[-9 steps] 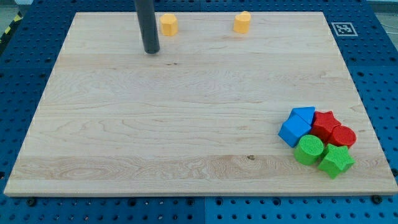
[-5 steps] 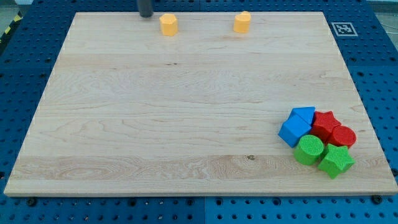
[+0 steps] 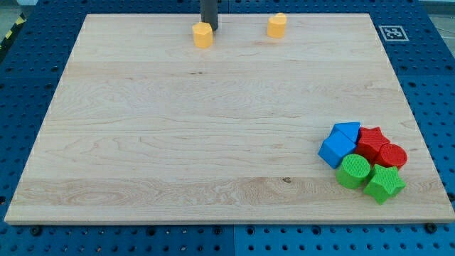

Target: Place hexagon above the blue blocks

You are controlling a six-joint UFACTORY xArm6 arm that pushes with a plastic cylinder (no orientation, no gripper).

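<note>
At the view's top, my tip (image 3: pixel 210 29) touching yellow hexagon (image 3: pixel 202 35)

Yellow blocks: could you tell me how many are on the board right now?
2. One yellow block sits near the view's top, left of centre, with my tip right behind it at its upper right. The other yellow block lies further right along the top edge.

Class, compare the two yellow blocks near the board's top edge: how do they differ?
The left yellow hexagon block sits right against my tip; the right yellow block stands alone. The left one lies slightly lower in the view. Both are yellow, similar in size, far from the coloured cluster.
</note>
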